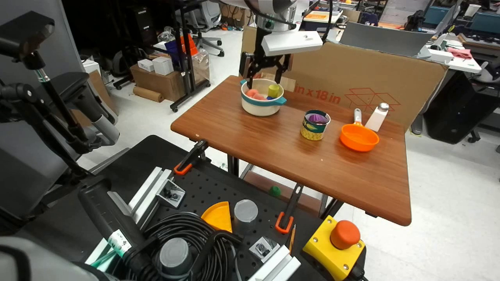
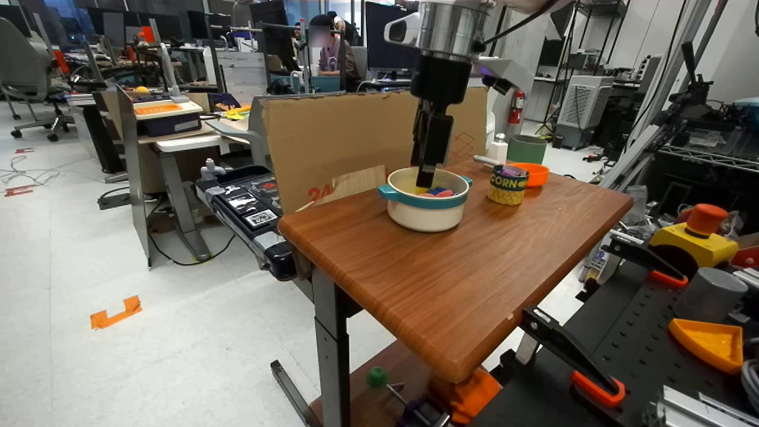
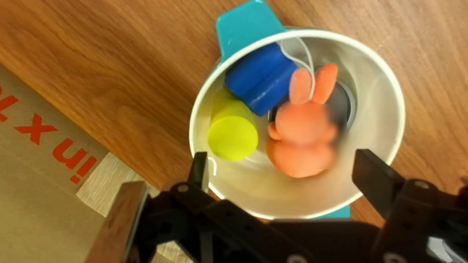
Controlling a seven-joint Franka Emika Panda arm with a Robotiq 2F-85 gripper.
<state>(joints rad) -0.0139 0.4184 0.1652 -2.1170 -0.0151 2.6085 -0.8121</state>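
Gripper [image 1: 263, 84]: black, two-fingered, fingers spread wide, gripping nothing; we see its tips at the mouth of the pot [image 1: 259, 109] and cannot tell how far they dip past the rim.
Pot: round, cream outside, pale within, teal band below the rim, two teal handles on opposite sides; directly beneath the gripper, on the bench [image 1: 230, 127].
Rabbit toy [image 3: 303, 128]: coral-orange, smooth, two long ears, round head, rounded body, face blurred; inside the pot, below the gap between the gripper's fingers.
Yellow cylinder [image 3: 233, 138]: lime-tinged, plain, flat end turned up towards the gripper; in the pot, near one finger.
Blue piece [image 3: 261, 78]: deep blue, glossy, grooved lengthwise; in the pot, farther from the fingers than the cylinder and, to our eyes, touching it.
Dark disc [image 3: 342, 102]: pale-ringed, partly hidden by the toy, at the pot's bottom.
Can [image 2: 507, 191]: yellow and dark green, lettered CORN, a purple thing [image 1: 317, 119] inside; apart from the gripper.
Orange pan [image 1: 359, 139], white shaker [image 1: 377, 118]: side by side, farther from the gripper than the can.
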